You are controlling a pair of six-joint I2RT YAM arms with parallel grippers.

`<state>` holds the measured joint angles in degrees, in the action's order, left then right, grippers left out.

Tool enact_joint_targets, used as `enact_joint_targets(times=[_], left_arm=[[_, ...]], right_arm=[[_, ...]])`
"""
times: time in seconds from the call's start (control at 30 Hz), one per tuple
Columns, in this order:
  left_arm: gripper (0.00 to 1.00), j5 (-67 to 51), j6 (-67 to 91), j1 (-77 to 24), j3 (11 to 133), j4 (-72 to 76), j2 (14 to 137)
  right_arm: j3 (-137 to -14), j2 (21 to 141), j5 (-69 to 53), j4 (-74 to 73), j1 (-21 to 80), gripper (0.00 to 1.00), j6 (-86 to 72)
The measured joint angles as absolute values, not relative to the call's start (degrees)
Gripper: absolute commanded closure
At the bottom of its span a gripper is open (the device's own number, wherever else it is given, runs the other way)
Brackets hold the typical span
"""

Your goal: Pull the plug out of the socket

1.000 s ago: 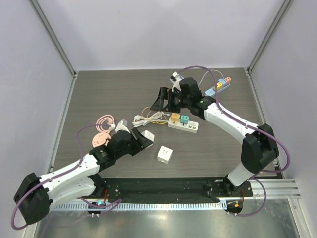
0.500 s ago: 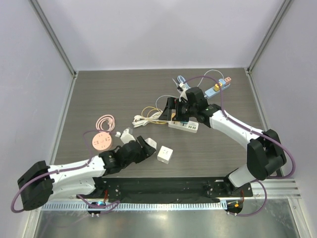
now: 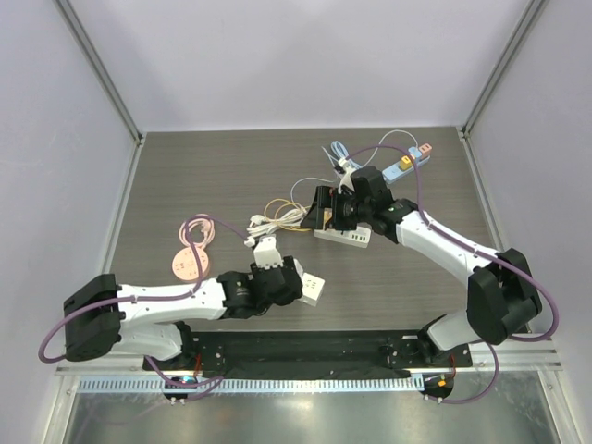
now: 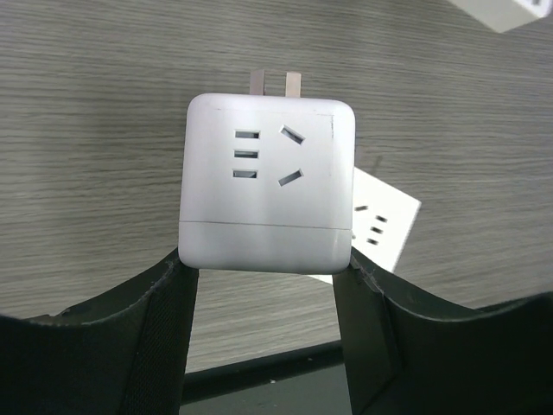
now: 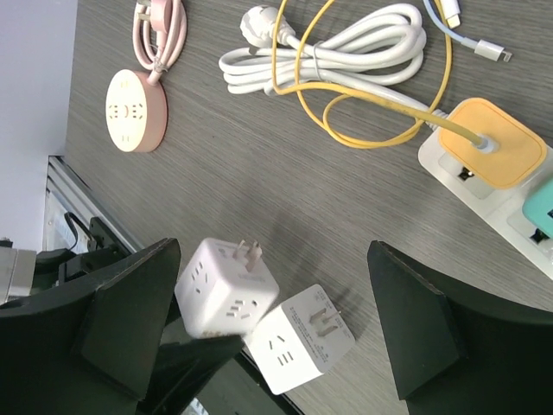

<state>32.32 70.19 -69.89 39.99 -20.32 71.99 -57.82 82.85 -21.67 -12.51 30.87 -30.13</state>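
Observation:
A white power strip (image 3: 350, 238) lies mid-table, with a yellow plug (image 5: 492, 143) and a teal plug (image 5: 540, 212) seated in it. The strip also shows in the right wrist view (image 5: 445, 164). My right gripper (image 3: 324, 208) hovers over the strip's left end with its jaws wide open and empty; it also shows in the right wrist view (image 5: 275, 246). My left gripper (image 4: 263, 259) is shut on a white cube adapter (image 4: 266, 186) with its prongs pointing away. In the right wrist view that cube (image 5: 225, 290) hangs just above the table. A second white cube adapter (image 3: 313, 289) lies beside it.
A pink round socket (image 3: 188, 262) with a pink cord lies at the left. A coiled white cable (image 3: 268, 222) and a yellow cord (image 5: 346, 130) lie left of the strip. A blue strip with an orange plug (image 3: 407, 164) sits at the back right.
My left arm swung right with the white cube, ending beside the second cube. My right gripper moved from behind the power strip to over its left end.

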Motion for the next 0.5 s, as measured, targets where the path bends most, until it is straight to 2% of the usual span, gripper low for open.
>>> enact_joint_targets(times=[0.1,0.33,0.43,0.5], left_arm=[[0.87,33.2,70.7,-69.9,39.7,-22.5,72.1],[0.86,35.1,71.8,-69.9,37.0,-24.8,68.1],[0.82,34.8,71.9,-69.9,37.0,-24.4,68.5],[0.76,34.4,71.9,-69.9,37.0,-24.2,69.5]], right_arm=[[-57.3,82.8,-21.6,-12.5,30.7,0.04,-30.0],[-57.0,82.8,-21.5,-12.5,30.6,0.04,-30.0],[-57.0,82.9,-21.5,-12.5,30.6,0.04,-30.0],[-57.0,82.9,-21.5,-12.5,30.6,0.04,-30.0]])
